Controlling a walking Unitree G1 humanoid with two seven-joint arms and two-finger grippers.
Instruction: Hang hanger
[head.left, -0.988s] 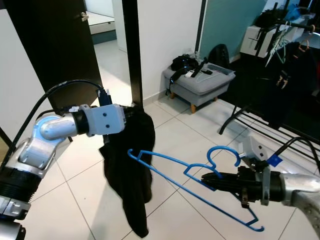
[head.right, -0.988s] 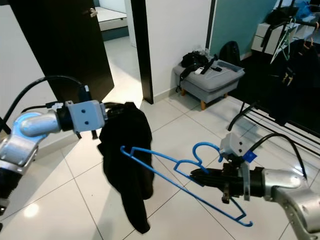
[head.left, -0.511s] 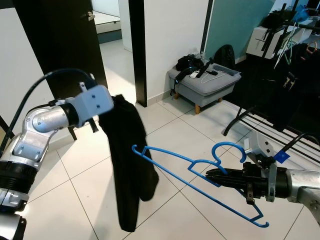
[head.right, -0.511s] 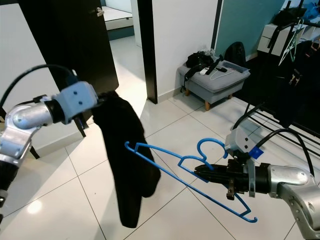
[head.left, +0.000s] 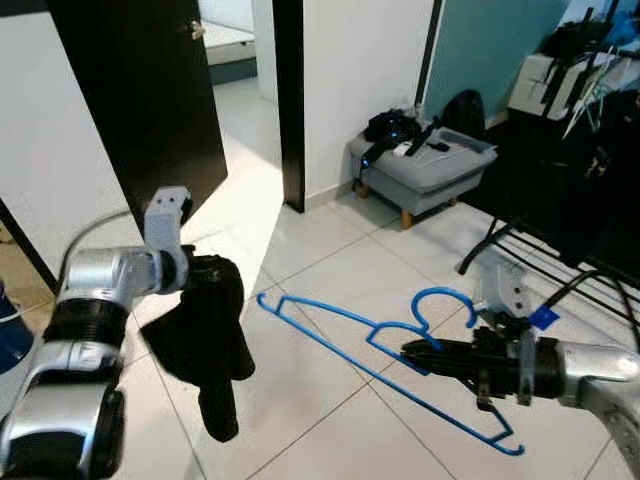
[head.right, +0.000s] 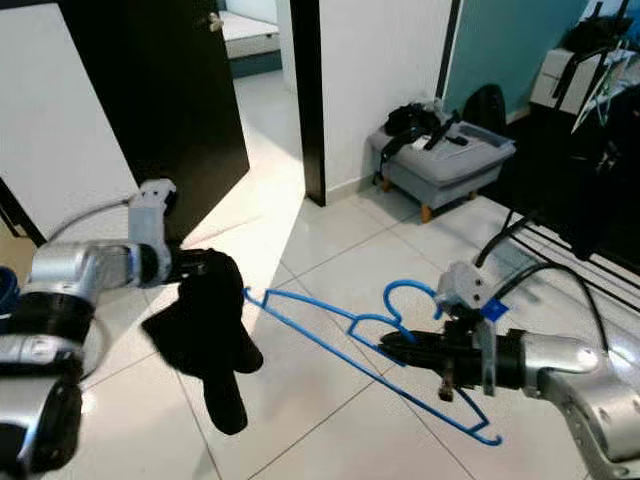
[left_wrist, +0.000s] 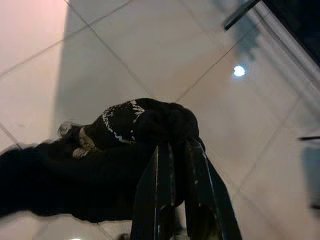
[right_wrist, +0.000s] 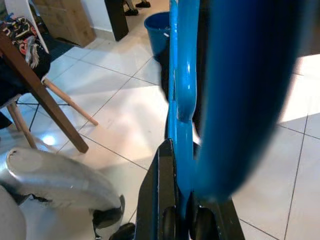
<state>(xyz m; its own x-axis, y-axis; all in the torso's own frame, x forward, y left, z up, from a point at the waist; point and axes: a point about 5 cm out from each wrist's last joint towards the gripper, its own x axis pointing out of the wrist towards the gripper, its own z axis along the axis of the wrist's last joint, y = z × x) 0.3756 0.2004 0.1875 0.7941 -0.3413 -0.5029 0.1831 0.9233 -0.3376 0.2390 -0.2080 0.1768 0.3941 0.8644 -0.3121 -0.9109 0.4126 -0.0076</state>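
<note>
The left hand (head.left: 200, 275) is clenching a black garment (head.left: 208, 345), which is dangling in a bunch above the tiled floor (head.left: 320, 280) in front of a dark door (head.left: 150, 90). To its right, the blue hanger (head.left: 385, 345) is stretching out level in the air, its far tip pointing toward the garment without touching it. The right hand (head.left: 415, 355) is grasping the hanger near the base of its hook. Farther back, a grey footstool (head.left: 420, 175) is sitting by the wall, and a black rack (head.left: 520, 240) is standing at the right.
</note>
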